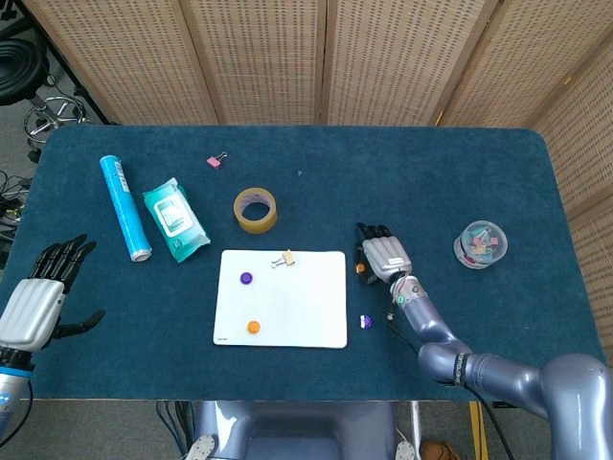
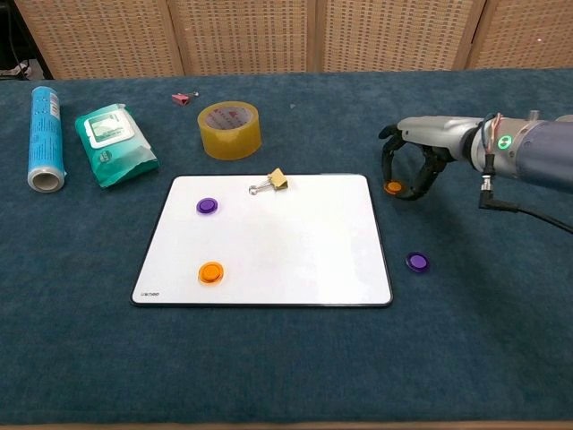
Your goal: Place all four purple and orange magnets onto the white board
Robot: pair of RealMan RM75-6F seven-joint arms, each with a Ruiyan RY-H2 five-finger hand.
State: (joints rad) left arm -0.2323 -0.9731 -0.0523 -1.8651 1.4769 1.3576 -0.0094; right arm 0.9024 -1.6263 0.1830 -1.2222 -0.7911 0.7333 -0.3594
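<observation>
The white board (image 1: 297, 307) (image 2: 295, 251) lies mid-table. A purple magnet (image 1: 246, 278) (image 2: 207, 205) and an orange magnet (image 1: 253, 327) (image 2: 210, 272) sit on its left half. Just right of the board's far corner, my right hand (image 1: 384, 256) (image 2: 421, 148) arches over a second orange magnet (image 1: 361, 269) (image 2: 394, 187) and pinches it between thumb and fingers, low over the cloth. Another purple magnet (image 1: 365, 322) (image 2: 417, 262) lies on the cloth off the board's right edge. My left hand (image 1: 38, 297) hovers open at the table's left edge, fingers spread.
A gold binder clip (image 2: 271, 183) rests on the board's far edge. Behind the board stands a tape roll (image 2: 229, 129), with a wipes pack (image 2: 114, 133), a blue tube (image 2: 43, 125) and a pink clip (image 2: 183, 98) to the left. A clip jar (image 1: 481, 243) stands right.
</observation>
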